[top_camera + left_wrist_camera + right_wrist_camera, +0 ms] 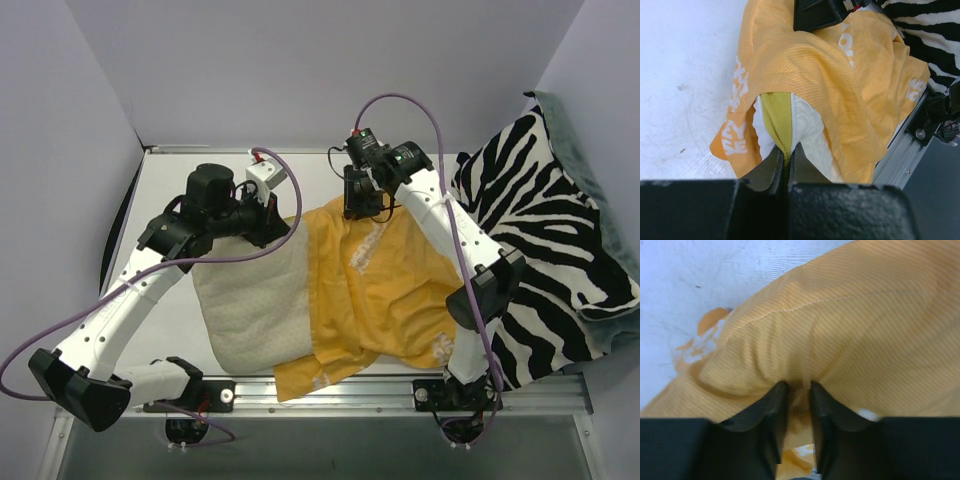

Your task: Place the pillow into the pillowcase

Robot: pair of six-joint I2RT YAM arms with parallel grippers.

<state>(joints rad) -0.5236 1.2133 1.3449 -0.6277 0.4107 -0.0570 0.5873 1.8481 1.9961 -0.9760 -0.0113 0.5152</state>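
Note:
The cream-white pillow [250, 310] is held up over the table, its right part inside the orange pillowcase [390, 290]. My left gripper [268, 222] is at the pillow's far edge, shut on its yellow-green trim [777, 117], which shows with the white pillow [810, 130] in the case's mouth. My right gripper [362, 205] is at the far edge of the pillowcase, closing on a fold of the orange fabric [840, 330].
A zebra-striped cushion [545, 220] lies at the right, touching the pillowcase. White walls close in the back and sides. A metal rail [350, 390] runs along the table's near edge.

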